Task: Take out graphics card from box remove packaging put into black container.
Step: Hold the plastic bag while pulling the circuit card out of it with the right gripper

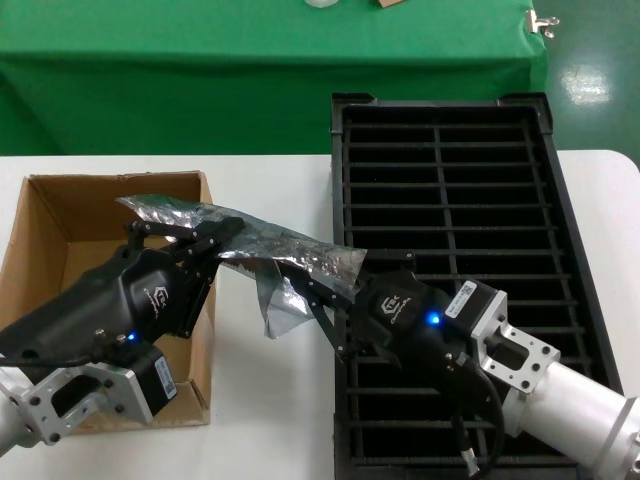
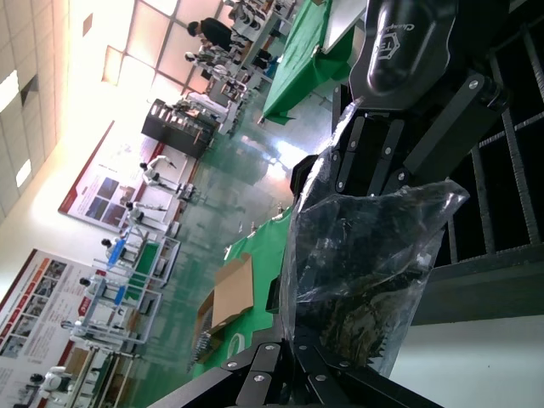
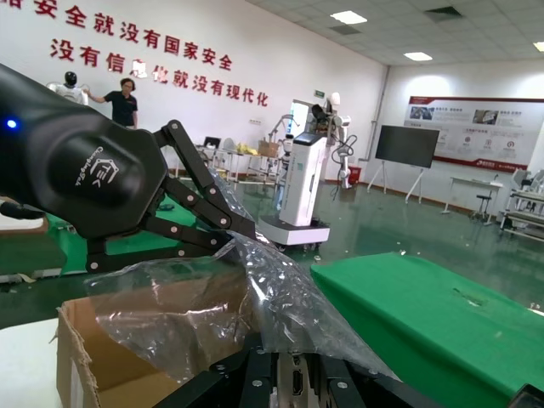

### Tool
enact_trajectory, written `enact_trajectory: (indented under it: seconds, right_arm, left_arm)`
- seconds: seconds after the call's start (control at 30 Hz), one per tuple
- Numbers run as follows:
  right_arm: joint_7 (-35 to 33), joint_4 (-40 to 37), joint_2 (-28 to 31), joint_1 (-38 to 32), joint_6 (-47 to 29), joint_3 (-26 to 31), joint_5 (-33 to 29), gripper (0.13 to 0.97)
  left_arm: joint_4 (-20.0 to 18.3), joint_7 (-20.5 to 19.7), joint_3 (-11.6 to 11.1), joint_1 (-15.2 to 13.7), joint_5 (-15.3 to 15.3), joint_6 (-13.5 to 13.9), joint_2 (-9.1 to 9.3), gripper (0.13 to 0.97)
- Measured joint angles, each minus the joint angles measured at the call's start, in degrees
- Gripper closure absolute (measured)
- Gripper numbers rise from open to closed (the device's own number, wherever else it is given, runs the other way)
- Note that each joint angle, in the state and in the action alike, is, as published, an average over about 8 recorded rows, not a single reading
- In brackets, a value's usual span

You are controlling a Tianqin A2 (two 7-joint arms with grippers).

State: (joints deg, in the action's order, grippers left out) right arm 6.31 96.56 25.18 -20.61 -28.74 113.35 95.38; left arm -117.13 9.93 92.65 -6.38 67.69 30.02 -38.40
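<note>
Head view shows both arms holding one crinkly, see-through grey-silver plastic bag (image 1: 262,250) up in the air, over the strip of white tabletop (image 1: 265,400) between the brown cardboard box (image 1: 45,215) at the left edge and the big black plastic tray with many thin ribs (image 1: 450,180) on the right side. The left gripper (image 1: 205,240) is pinched onto the bag's left end, above the box's right wall. The right gripper (image 1: 330,290) is pinched onto the bag's right end, near the tray's left rim. The bag looks light, soft and slippery, so it could slide out of a weak pinch. A dark lump shows through the plastic in the left wrist view, likely the small graphics card (image 2: 361,293), but I cannot be sure. A card is stiff and easy to break, so I would grab the bag's edges and hold the card by its rim. Behind the tabletop stands a table with a green cloth (image 1: 250,50), in a large bright hall.
</note>
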Motion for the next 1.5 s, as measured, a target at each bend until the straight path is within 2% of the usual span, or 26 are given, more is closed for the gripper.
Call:
enact_trajectory:
  seconds: [0.3,0.73,1.0,1.5]
  right_arm:
    - [0.69,2.98,2.01,1.68,-0.07,-1.14,0.12,0.906]
    - [7.52,15.98,12.76,7.31,0.25,-7.51,-0.02,0.906]
    - [6.43,20.64,20.48,8.63,-3.76,-15.73,5.56,0.906]
    - [4.03,21.43,39.31,5.72,-17.71,-30.88,14.47,0.906]
  left_arm:
    - [0.00,0.00,0.00,0.00,0.00,0.00,0.00,0.958]
    - [0.00,0.00,0.00,0.00,0.00,0.00,0.00,0.958]
    - [0.00,0.00,0.00,0.00,0.00,0.00,0.00,0.958]
    - [0.00,0.00,0.00,0.00,0.00,0.00,0.00,0.958]
